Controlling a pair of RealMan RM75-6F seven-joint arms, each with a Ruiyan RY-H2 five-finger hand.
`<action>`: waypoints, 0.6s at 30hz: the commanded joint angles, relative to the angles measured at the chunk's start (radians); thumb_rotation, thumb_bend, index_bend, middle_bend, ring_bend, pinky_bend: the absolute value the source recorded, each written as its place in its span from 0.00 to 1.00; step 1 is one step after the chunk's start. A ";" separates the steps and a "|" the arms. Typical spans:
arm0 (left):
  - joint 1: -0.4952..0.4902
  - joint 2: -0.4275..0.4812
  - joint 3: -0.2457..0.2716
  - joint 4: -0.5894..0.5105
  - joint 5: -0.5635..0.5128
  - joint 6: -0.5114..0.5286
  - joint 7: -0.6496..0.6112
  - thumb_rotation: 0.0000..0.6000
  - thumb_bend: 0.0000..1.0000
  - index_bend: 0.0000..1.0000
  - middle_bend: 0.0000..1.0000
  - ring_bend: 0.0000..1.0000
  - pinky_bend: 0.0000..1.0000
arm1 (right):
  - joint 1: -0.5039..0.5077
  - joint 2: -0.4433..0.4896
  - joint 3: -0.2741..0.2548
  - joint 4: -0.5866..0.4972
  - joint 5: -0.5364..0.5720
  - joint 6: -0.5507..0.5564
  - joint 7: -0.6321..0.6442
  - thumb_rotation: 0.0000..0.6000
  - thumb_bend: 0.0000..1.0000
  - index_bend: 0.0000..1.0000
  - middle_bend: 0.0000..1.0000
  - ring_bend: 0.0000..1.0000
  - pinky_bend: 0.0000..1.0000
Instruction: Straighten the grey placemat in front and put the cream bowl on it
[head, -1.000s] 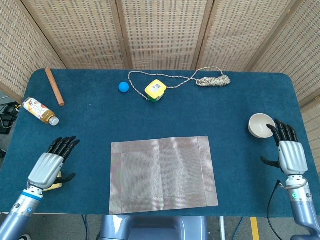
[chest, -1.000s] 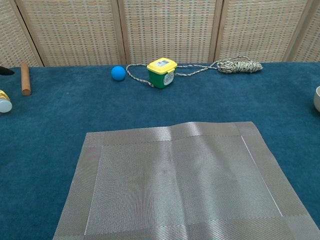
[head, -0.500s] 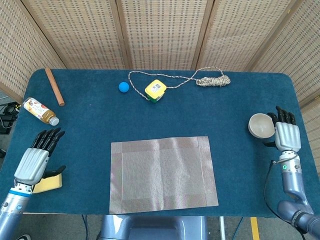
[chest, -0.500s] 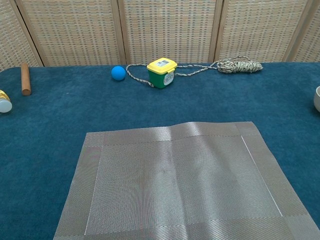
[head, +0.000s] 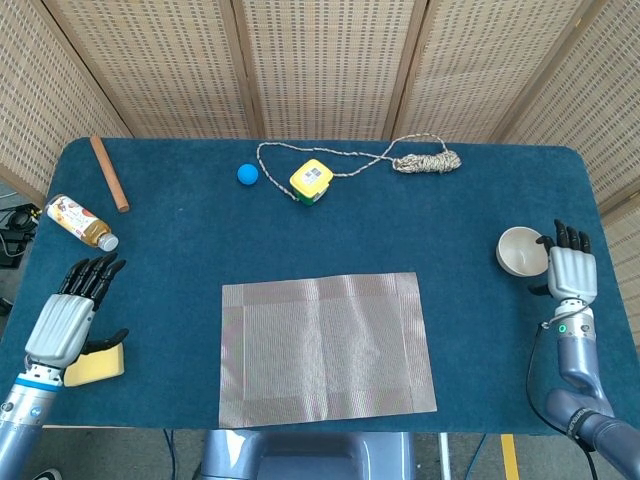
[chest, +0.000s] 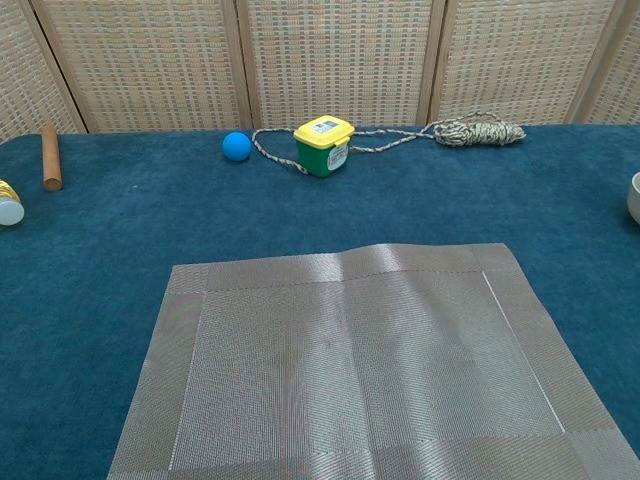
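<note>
Since a second ago, both hands have moved. The left hand (head: 62, 322) was closer to the mat before; now it sits further left. The right hand (head: 571, 272) has slid forward a little and to the left, and its fingers no longer reach over the bowl. The mat and the bowl lie where they did before.

The grey placemat (head: 326, 346) lies flat in the middle of the near side of the blue table (head: 470, 330). It is turned just a tiny bit, and soft fold lines run across it. Nothing is on it.

The cream bowl (head: 521, 251) stands upright near the right edge of the table, well apart from the mat. The right hand is just beside it, on its right. I cannot tell if the thumb touches the bowl. The hand's fingers are straight and spread, and it holds nothing.

The left hand has its fingers apart too, and holds nothing. A yellow sponge (head: 93, 365) lies just beside it.

At the far side are a blue ball (head: 247, 174), a yellow and green box (head: 310, 181), and a rope (head: 425, 160) that loops around the box. On the far left lie a wooden stick (head: 109, 174) and a small bottle (head: 80, 222) on its side.
</note>
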 joint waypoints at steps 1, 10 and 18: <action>0.002 -0.001 -0.003 0.001 0.002 -0.002 0.000 1.00 0.19 0.03 0.00 0.00 0.00 | 0.009 -0.031 -0.011 0.054 -0.010 -0.021 0.012 1.00 0.26 0.33 0.07 0.00 0.06; 0.007 -0.007 -0.010 0.005 0.005 -0.016 0.005 1.00 0.19 0.03 0.00 0.00 0.00 | 0.042 -0.117 -0.024 0.220 -0.041 -0.079 0.069 1.00 0.28 0.39 0.13 0.03 0.13; 0.005 -0.014 -0.018 0.015 -0.006 -0.036 0.007 1.00 0.19 0.03 0.00 0.00 0.00 | 0.068 -0.188 -0.031 0.354 -0.064 -0.127 0.122 1.00 0.30 0.44 0.18 0.07 0.17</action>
